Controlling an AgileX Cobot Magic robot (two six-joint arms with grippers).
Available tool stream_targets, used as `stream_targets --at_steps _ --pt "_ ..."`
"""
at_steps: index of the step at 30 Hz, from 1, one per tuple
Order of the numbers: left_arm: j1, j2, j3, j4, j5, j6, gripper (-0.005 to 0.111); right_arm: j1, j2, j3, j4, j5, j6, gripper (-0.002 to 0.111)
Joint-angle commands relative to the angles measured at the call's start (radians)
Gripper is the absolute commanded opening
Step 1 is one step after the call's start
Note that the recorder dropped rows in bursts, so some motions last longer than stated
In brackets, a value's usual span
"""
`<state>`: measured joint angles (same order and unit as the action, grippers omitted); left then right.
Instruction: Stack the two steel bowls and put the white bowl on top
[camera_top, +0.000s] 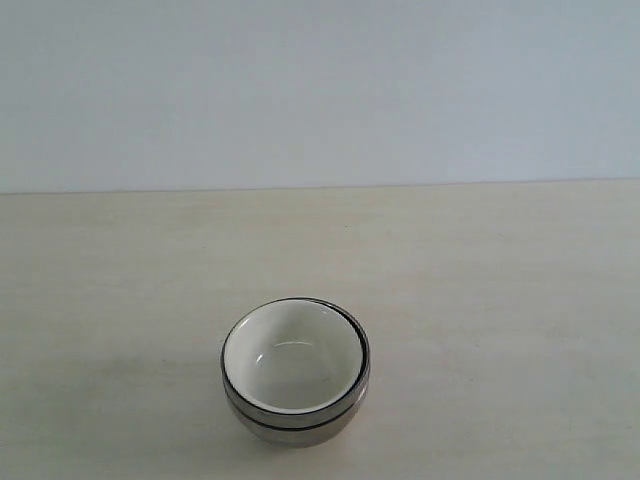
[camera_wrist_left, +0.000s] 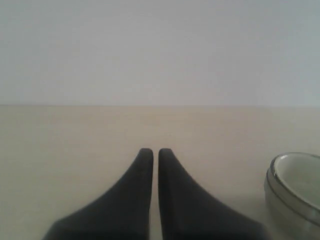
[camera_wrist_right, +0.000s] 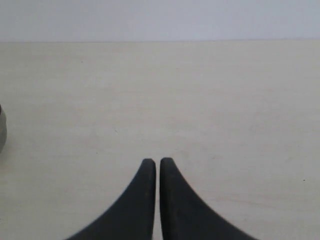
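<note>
The white bowl (camera_top: 293, 357) sits nested inside the steel bowls (camera_top: 300, 427), one stack near the table's front middle in the exterior view. Only steel rims and the lower outer wall show around it. No arm appears in that view. In the left wrist view my left gripper (camera_wrist_left: 151, 151) is shut with nothing in it, well above the table, and the stack (camera_wrist_left: 296, 192) lies off to one side, apart from it. My right gripper (camera_wrist_right: 154, 161) is also shut and empty; a sliver of a steel bowl (camera_wrist_right: 2, 131) shows at the frame edge.
A pale wooden table (camera_top: 480, 300) runs back to a plain light wall (camera_top: 320, 90). Nothing else stands on it in any view.
</note>
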<state>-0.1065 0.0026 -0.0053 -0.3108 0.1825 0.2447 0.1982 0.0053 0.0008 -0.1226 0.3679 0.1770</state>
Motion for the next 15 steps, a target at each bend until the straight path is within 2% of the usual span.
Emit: stream_targets --at_steps 1,6,15 --pt "0.003 -0.003 0.005 0.067 0.065 -0.022 0.004 -0.008 -0.005 -0.001 -0.007 -0.005 0.000 0.000" --pt "0.003 -0.003 0.005 0.072 0.143 -0.022 0.004 -0.008 -0.005 -0.001 -0.007 -0.005 0.000 0.000" --pt "0.003 -0.003 0.005 0.063 0.133 -0.033 0.004 -0.008 -0.005 -0.001 -0.007 -0.005 0.000 0.000"
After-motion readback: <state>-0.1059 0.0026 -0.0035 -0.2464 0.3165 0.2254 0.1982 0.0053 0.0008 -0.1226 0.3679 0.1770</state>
